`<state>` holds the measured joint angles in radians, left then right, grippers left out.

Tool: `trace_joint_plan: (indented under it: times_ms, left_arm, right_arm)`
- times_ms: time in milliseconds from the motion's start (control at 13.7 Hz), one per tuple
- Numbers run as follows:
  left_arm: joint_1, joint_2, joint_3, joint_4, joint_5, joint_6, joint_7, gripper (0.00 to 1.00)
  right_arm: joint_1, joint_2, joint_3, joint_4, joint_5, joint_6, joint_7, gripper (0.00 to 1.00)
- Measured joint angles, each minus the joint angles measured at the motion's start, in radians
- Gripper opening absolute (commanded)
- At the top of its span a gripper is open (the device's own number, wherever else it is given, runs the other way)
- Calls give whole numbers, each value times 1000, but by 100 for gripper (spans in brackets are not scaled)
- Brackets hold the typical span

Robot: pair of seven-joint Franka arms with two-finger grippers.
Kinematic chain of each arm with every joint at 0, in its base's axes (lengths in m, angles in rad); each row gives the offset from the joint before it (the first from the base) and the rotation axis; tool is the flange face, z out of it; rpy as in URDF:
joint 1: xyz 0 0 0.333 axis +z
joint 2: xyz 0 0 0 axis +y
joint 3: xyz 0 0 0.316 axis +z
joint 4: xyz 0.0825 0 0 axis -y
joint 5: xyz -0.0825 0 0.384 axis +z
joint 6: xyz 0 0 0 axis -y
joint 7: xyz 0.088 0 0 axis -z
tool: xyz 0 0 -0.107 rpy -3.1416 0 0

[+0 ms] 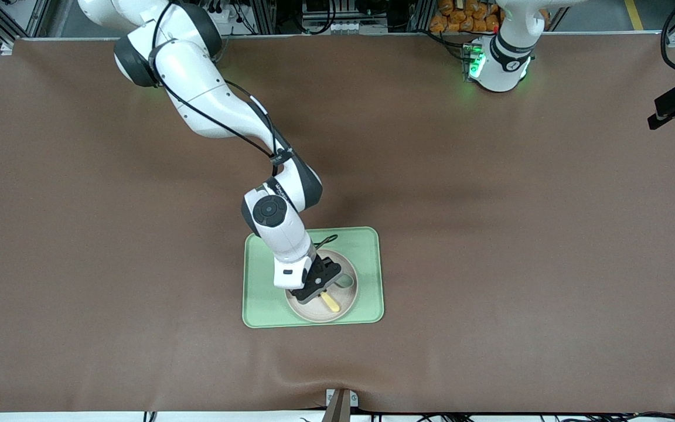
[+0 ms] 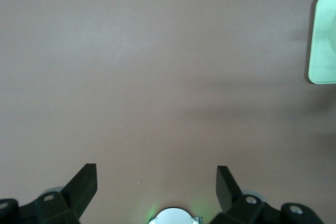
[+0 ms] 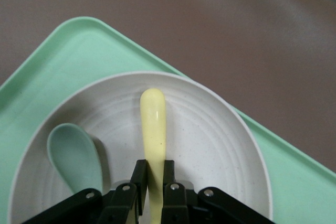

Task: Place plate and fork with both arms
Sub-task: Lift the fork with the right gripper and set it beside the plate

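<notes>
Right wrist view, spoon (image 3: pixel 73 156) beside gripped fork (image 3: pixel 153 129)

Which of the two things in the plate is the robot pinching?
The yellow fork. The right gripper has its jaws shut on its handle above the plate. The green spoon lies beside it, untouched.

R arm outstretched, right gripper (image 3: pixel 153 182) pinched shut low down; L arm waiting, left gripper (image 2: pixel 156 182) agape.

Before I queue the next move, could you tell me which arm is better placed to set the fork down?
Right: the right gripper is shut on the fork over the plate. The left gripper waits open over bare table.
</notes>
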<state>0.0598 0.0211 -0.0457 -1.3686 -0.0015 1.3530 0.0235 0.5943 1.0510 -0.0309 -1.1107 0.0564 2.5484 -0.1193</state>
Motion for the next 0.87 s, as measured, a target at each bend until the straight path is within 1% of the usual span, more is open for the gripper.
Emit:
trace_joint_plan:
  times_ms: [146, 291, 437, 582, 728, 874]
  left_arm:
    - [-4, 0, -7, 0, 0, 9, -1, 100]
    - [-3, 0, -7, 0, 0, 12, -1, 100]
    - [-2, 0, -6, 0, 0, 13, -1, 100]
    - [-2, 0, -6, 0, 0, 14, -1, 100]
    - [-2, 0, -6, 0, 0, 14, -1, 100]
    - [-1, 0, -4, 0, 2, 15, -1, 100]
  right_arm:
    - [0, -11, 0, 32, 0, -49, 4, 0]
    - [-6, -42, -5, 46, 3, -118, 36, 0]
    - [-43, -70, -9, 45, 8, -176, 50, 0]
    - [-97, -82, -10, 29, 20, -206, 52, 0]
    - [-145, -84, -10, -8, 54, -207, 68, 0]
    - [-168, -88, -9, -47, 73, -206, 167, 0]
